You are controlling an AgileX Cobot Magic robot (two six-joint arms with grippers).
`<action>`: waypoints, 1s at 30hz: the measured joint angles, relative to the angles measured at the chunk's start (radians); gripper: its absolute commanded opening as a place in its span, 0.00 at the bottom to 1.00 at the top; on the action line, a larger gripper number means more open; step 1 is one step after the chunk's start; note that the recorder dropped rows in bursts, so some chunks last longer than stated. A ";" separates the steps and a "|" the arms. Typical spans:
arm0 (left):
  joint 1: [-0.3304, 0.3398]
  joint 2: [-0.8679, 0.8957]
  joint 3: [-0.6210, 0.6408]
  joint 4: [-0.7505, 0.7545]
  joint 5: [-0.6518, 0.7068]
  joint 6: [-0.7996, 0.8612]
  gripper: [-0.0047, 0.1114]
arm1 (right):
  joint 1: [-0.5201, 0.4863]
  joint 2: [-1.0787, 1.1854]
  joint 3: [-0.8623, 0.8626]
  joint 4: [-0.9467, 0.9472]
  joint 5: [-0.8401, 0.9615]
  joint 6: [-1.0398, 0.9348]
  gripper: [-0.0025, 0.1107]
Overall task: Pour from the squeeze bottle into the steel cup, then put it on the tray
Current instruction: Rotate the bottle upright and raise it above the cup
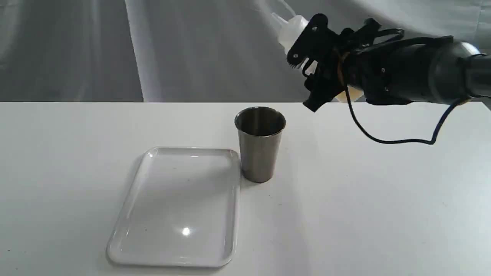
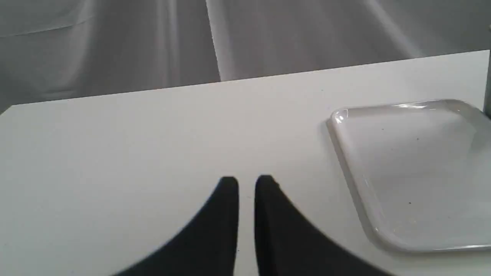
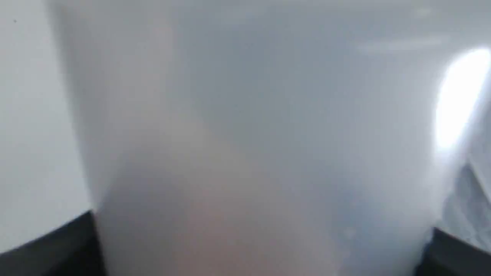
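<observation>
**While the bottle hangs up high, nothing looks poured yet**

Since the right end effector (image 1: 305,80) is pinching the squeeze bottle (image 1: 292,30) around its body, I'd say we're at the carry-over part, just ahead of the pour. It sits in the upper right of the exterior frame, up off the counter (image 1: 364,191), above and to the right of the steel cup (image 1: 260,149). It's leaning, but the nozzle points toward the upper left rather than down, so I doubt anything is coming out.

My guess for the next move: slide the nozzle over the cup's mouth, then tip it well past level. The cup stands upright just beside the tray (image 1: 115,245), so a sloppy approach could knock it.

Looks-wise, the bottle is cloudy whitish plastic with a pointy tip, and a pale yellowish patch peeks out below the fingers. In the right wrist view it fills nearly everything as a blurry grey wall (image 3: 245,134) with a warm tint low down.

The left end effector (image 2: 246,184) hovers over bare counter, tips nearly pressed together, holding nothing, with the tray (image 2: 414,172) off to the right of that frame.
</observation>
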State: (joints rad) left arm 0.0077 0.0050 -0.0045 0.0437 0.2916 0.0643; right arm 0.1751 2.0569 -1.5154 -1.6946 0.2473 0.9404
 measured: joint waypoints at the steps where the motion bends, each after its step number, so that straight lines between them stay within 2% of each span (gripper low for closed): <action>1: 0.000 0.000 0.000 0.000 0.000 0.000 0.11 | -0.003 -0.002 0.000 0.000 0.000 0.047 0.02; 9: 0.000 0.000 0.000 0.000 0.000 0.000 0.11 | -0.023 -0.066 0.000 -0.020 -0.014 0.348 0.02; 16: 0.000 0.000 0.000 0.000 0.000 0.000 0.11 | -0.023 -0.119 0.000 -0.031 -0.084 0.518 0.02; 25: 0.000 0.000 0.000 0.000 0.000 0.000 0.11 | -0.023 -0.186 -0.004 -0.017 -0.247 0.573 0.02; 30: 0.000 0.000 0.000 0.000 0.000 0.000 0.11 | -0.023 -0.196 -0.046 0.155 -0.306 0.577 0.02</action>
State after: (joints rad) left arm 0.0077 0.0050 -0.0045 0.0437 0.2916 0.0643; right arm 0.1518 1.8611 -1.5616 -1.5400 -0.0586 1.5175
